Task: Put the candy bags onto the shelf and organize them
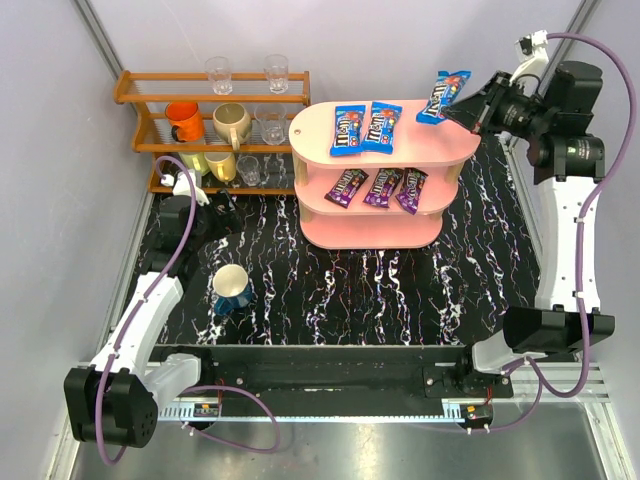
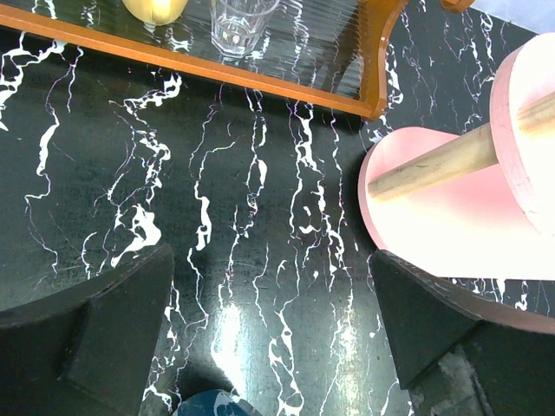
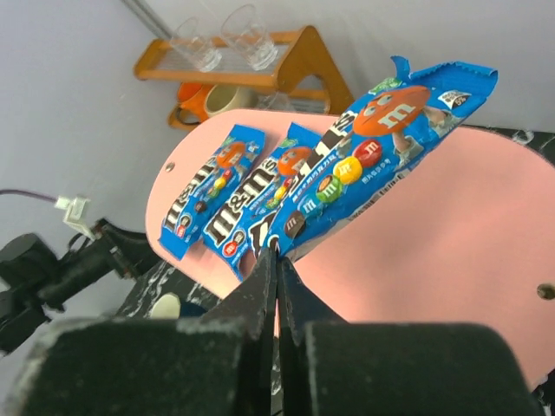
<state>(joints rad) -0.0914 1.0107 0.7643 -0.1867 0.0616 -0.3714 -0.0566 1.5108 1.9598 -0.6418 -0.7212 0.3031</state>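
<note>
Blue glossy candy bag [image 3: 375,154] pinched by near end in my right hand [image 3: 276,260], hanging over bare right end of pale pink three-tier shelf [image 1: 445,145]. Long axis roughly parallel to two blue bags [image 1: 349,130] lying leftward. Left hand [image 2: 270,329] spread, empty, at shelf's far end.

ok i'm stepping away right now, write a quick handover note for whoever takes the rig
Right claw: shut on the third blue bag, held in the air above the top tier of the shelf, right end.
Left claw: open, empty, low over the table near the shelf's base.
Done: two blue bags side by side on the top tier; three purple bags in a row on the middle tier.
Left: lay the held bag beside the other blue ones, release.
</note>
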